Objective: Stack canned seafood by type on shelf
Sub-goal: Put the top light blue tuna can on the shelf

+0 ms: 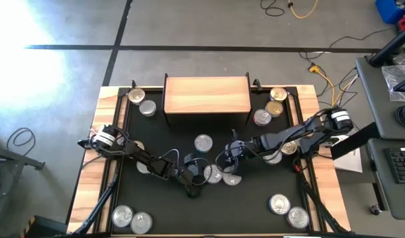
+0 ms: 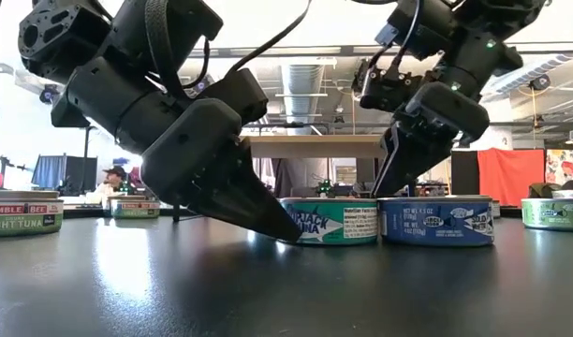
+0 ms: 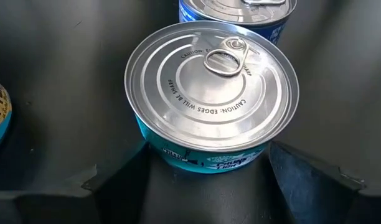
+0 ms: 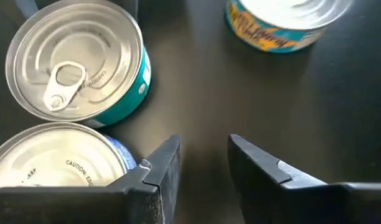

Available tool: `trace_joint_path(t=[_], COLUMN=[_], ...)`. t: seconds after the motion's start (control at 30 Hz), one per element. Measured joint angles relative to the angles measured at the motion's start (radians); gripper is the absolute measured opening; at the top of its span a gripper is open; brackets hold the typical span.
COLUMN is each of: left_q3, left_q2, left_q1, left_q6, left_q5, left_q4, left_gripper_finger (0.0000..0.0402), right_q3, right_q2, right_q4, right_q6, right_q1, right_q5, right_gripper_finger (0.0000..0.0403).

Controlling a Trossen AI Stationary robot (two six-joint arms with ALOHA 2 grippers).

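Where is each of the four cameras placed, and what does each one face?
High: overhead, facing down on both arms and the light-wood shelf.
Low: at tabletop height, facing a teal-labelled round tin beside a blue-labelled round tin.
Left wrist: behind the open left claw, whose fingers flank the teal tin.
Right wrist: behind the right claw, open over bare table.
All four views show the teal tin.

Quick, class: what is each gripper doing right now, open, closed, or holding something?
Left gripper: open, its fingers either side of the teal can, not closed on it.
Right gripper: open, holding nothing, beside the blue can.
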Motion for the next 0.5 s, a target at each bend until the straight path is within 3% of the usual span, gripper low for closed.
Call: trace_joint_path(t=[0.2, 0.5], left_q3=[0.024, 0.023], left_q2=[0.001, 0.003], left_q1=[0.001, 0.002], left_q6=[0.001, 0.121], left_q5=[0.003, 0.017], left_q4=[-0.026, -0.002], left_gripper_finger=[0.0324, 0.0361], right_q3=[0.018, 0.044], right_q2=[0.043, 0.111], right_q4=[0.009, 0.017], right_q6=[0.001, 0.032], right_q1=[0.005, 0.013], right_q5=[-0.033, -0.033], right_gripper_finger=[0.0143, 0.0171])
